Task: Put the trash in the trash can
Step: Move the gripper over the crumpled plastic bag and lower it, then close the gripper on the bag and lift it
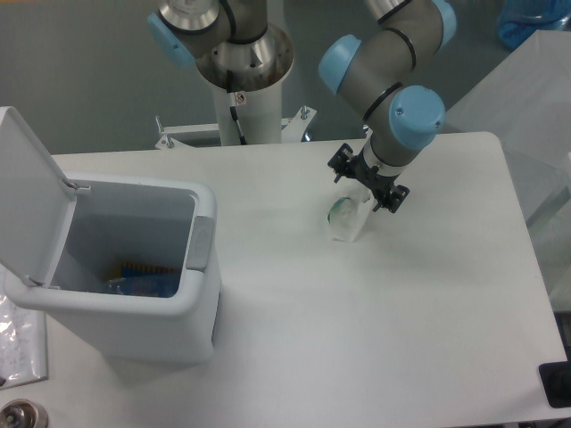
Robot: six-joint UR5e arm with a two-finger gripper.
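A white table (357, 312) is filling most of the view, with a grey wall running behind it and a white pedestal (245, 98) standing at its far edge. My arm (393, 62) is reaching down from the upper right, its grey links and light-blue joints bending toward the middle of the tabletop. My claw (367, 185) is hanging just over the crumpled clear wrapper (345, 218), the one with the green mark, which is lying on the table right of centre. My black fingers (340, 162) are spreading apart on either side of the wrapper's upper end, and I am gripping nothing; whether the tips are touching the plastic I cannot tell from this angle. The trash can (125, 312) is sitting well apart to the left, near the table's front left corner, its flip lid (27, 196) standing open and its grey tab (199, 242) facing right. Deep inside it, something blue and yellow (138, 275) is showing at the bottom; I cannot make out what it is.
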